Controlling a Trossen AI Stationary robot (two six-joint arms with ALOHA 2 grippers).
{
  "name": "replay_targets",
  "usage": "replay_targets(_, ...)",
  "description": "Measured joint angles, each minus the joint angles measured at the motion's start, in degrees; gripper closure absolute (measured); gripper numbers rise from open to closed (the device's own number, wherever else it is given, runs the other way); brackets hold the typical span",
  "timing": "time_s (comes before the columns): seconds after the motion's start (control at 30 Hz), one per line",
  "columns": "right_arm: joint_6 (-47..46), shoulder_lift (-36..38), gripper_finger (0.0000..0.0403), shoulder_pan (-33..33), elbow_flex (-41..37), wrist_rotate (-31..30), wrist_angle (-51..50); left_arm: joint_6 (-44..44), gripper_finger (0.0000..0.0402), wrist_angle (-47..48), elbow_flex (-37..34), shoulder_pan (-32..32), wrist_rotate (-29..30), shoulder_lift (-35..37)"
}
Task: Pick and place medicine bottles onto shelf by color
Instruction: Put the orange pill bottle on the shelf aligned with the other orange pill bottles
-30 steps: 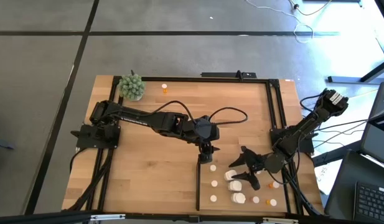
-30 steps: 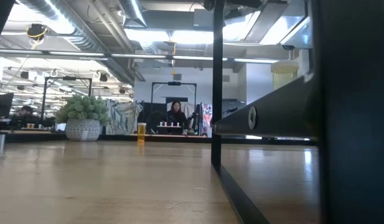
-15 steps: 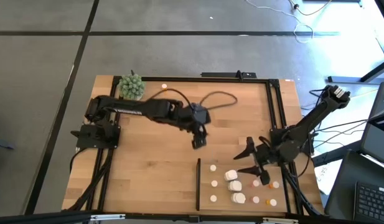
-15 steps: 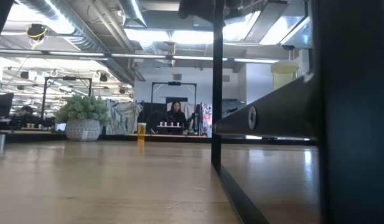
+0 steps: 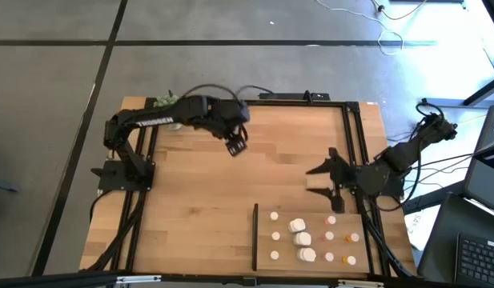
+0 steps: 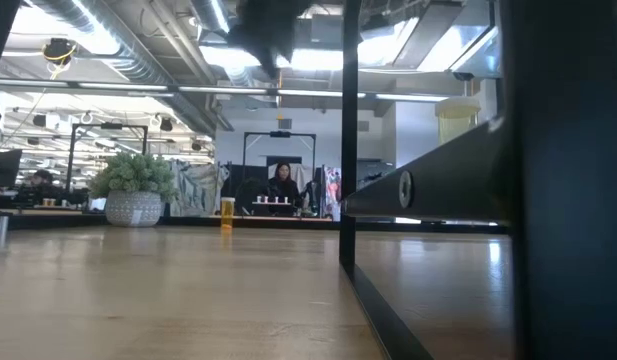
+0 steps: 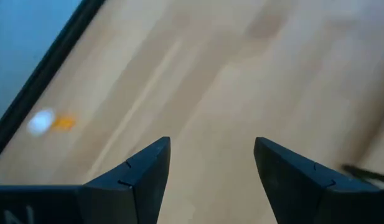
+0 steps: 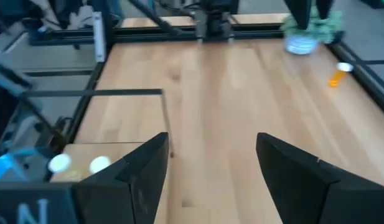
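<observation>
On the shelf: 7 white bottles, 4 orange bottles; on the table: 1 plant.

A green potted plant stands on the table.

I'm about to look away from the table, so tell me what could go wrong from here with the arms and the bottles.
1. The last orange bottle stands close to the plant by the table's far edge; the open, empty left gripper heading that way might knock either over.
2. The bottles on the shelf sit close together, so another placement could topple a neighbour such as the large white bottle.
3. The open right gripper hangs beside the shelf and could clip it.
</observation>
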State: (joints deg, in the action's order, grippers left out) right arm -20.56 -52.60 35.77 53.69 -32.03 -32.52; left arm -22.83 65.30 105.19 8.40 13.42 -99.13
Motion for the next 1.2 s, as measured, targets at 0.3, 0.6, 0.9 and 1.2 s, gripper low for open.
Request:
replay_targets(0.3,1.4,0.1,0.0159,-9.7,4.2,0.1,-3.7,0.4,0.0175,6.4,-0.1,17.2,-3.1,-0.8)
replay_targets(0.6,1.5,0.1,0.0159,-22.0,4.2,2.8,-3.4,8.2,0.0175,5.2,-0.1,31.5,-10.8,-7.8)
replay_targets(0.9,1.4,0.1,0.0159,-30.2,4.2,6.8,-3.4,14.9,0.0175,3.4,-0.1,35.9,-11.2,-17.2)
replay_targets(1.2,1.4,0.1,0.0159,-33.9,4.2,6.8,-3.4,17.3,0.0175,2.8,-0.1,37.1,-9.4,-24.2)
